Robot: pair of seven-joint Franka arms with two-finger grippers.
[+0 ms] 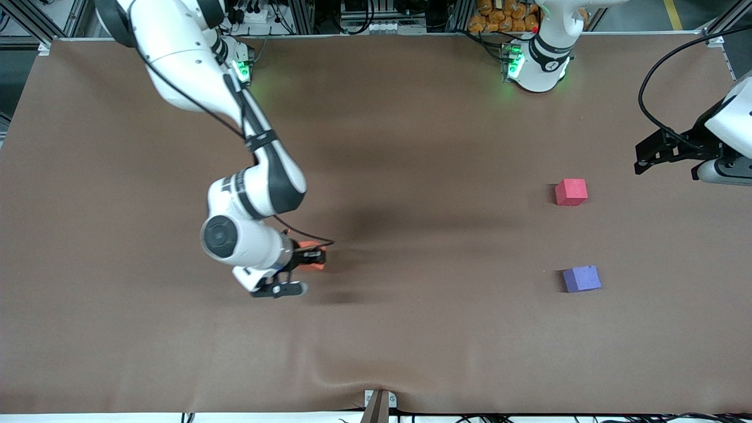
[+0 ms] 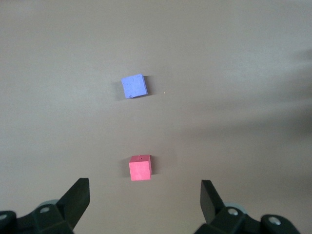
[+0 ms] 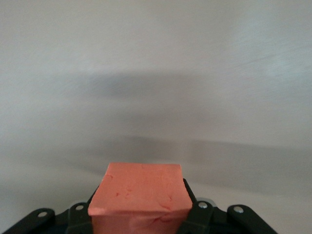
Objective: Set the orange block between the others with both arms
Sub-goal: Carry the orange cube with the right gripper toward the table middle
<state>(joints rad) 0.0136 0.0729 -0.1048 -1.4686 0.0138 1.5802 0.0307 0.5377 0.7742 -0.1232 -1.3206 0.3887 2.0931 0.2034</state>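
The orange block (image 3: 139,195) sits clamped between the jaws of my right gripper (image 3: 140,217), which is shut on it. In the front view only slivers of the orange block (image 1: 306,244) show around the right gripper (image 1: 311,257), over the brown table toward the right arm's end. The red-pink cube (image 1: 571,192) and the purple-blue cube (image 1: 581,278) rest on the table toward the left arm's end, apart, the purple-blue one nearer the front camera. My left gripper (image 1: 641,157) hovers open and empty, with the red-pink cube (image 2: 140,168) and purple-blue cube (image 2: 134,86) both in its wrist view.
A brown cloth (image 1: 411,147) covers the whole table and is slightly wrinkled near its front edge. A small bracket (image 1: 379,402) sticks up at the middle of that edge. A bare gap of cloth (image 1: 576,235) separates the two cubes.
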